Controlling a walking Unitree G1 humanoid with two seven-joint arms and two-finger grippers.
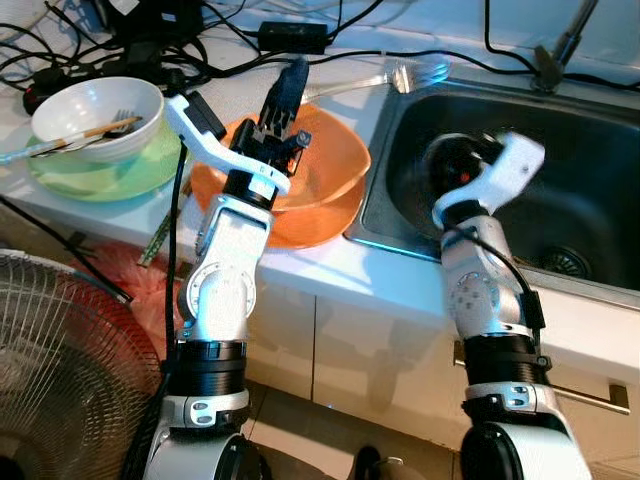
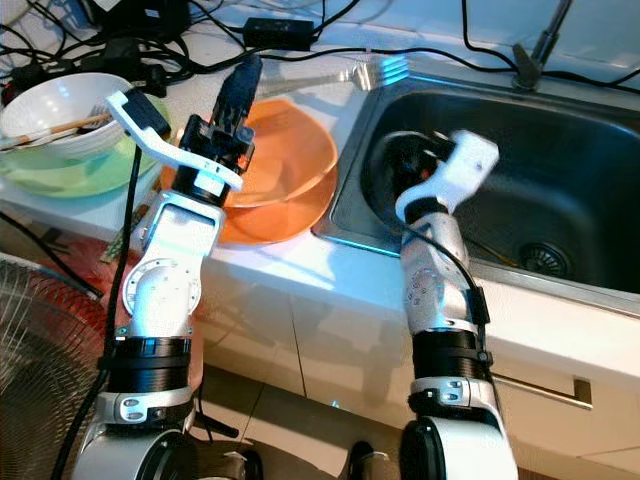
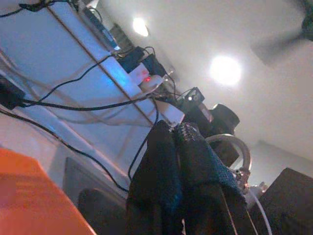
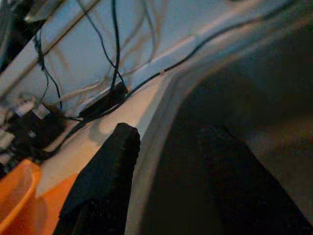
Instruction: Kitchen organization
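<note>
Glossy orange plastic bowl (image 1: 325,175), brushed metal sink (image 1: 590,180).
White glazed bowl (image 1: 95,120) on glossy green plate (image 1: 100,178); shiny metal fork (image 1: 400,77).

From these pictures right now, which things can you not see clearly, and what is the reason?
- Inside of the orange bowl: head views, partly hidden by the left gripper.
- Right gripper: head views, blurred and hidden behind its own wrist, over the sink.
- Utensils in the white bowl: head views, too small to see in detail.
- Fan: cut off by the left edge.
</note>
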